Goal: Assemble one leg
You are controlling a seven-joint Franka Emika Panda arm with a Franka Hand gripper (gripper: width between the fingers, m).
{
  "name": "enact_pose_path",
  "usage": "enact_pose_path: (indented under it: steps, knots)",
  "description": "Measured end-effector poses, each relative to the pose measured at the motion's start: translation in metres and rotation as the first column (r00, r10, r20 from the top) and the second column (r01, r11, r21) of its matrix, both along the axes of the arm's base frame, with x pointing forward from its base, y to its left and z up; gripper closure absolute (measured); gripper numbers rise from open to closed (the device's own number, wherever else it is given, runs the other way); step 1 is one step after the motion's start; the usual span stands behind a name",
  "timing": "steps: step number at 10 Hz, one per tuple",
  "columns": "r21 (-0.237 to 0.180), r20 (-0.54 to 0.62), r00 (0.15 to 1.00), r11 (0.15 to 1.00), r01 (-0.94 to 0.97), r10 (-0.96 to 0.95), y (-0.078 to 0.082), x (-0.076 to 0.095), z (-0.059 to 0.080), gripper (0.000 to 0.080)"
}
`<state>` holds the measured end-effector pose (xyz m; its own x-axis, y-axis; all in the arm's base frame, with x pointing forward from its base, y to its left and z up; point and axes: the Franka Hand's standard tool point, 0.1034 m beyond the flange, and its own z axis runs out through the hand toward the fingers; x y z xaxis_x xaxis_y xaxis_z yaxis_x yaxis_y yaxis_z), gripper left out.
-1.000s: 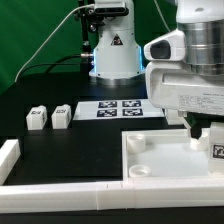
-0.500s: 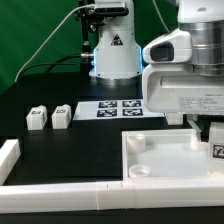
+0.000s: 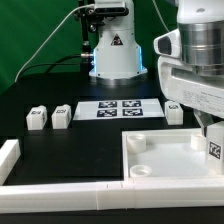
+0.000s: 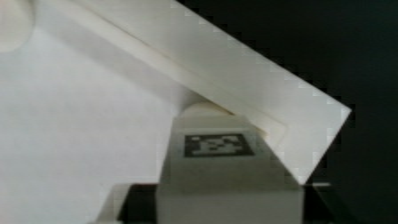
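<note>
My gripper (image 3: 211, 133) is at the exterior view's right, over the far right part of the large white panel (image 3: 160, 152). It is shut on a leg (image 3: 215, 150), a small white block whose tag faces the camera. In the wrist view the gripper (image 4: 228, 205) holds this tagged leg (image 4: 219, 150) between its dark fingers (image 4: 146, 200), with the panel's white surface (image 4: 71, 130) beneath and beside it. Two more legs (image 3: 37, 118) (image 3: 61, 115) stand side by side on the black table at the left. A further leg (image 3: 174, 112) stands behind the panel.
The marker board (image 3: 120, 108) lies flat behind the panel. A long white border bar (image 3: 90, 191) runs along the front, and a short one (image 3: 8, 156) stands at the left. The robot base (image 3: 112, 50) stands at the back.
The gripper has closed on the leg. The leg behind the panel, which the arm hid before, now shows.
</note>
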<state>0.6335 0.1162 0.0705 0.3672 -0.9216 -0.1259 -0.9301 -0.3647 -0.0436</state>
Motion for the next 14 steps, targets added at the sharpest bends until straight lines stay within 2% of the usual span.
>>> enact_pose_path:
  steps: [2,4,6,8,9,10,11,12,14]
  knots:
    - [0.007,-0.044,0.952,0.953,0.303,-0.303,0.0000,0.0008,-0.0002,0.0504]
    - [0.003,-0.072,0.828,0.830,0.557,-0.555,0.0021,0.0010,0.0005,0.0504]
    - [-0.009,-0.091,0.726,0.729,0.684,-0.682,0.0020,0.0017,0.0011,0.0504]
    - [-0.019,-0.084,0.705,0.708,0.706,-0.704,0.0010,0.0020,0.0018,0.0504]
    - [-0.017,-0.094,0.686,0.690,0.723,-0.721,0.0033,0.0009,0.0009,0.0423]
    - [-0.011,-0.090,0.724,0.728,0.686,-0.684,0.0052,0.0003,0.0002,0.0290]
    - [-0.011,-0.091,0.723,0.727,0.687,-0.685,0.0053,0.0003,0.0002,0.0290]
    - [-0.011,-0.091,0.723,0.727,0.687,-0.684,0.0054,0.0003,0.0001,0.0179]
    - [-0.007,-0.088,0.727,0.730,0.683,-0.681,0.0080,-0.0005,0.0012,0.0159]
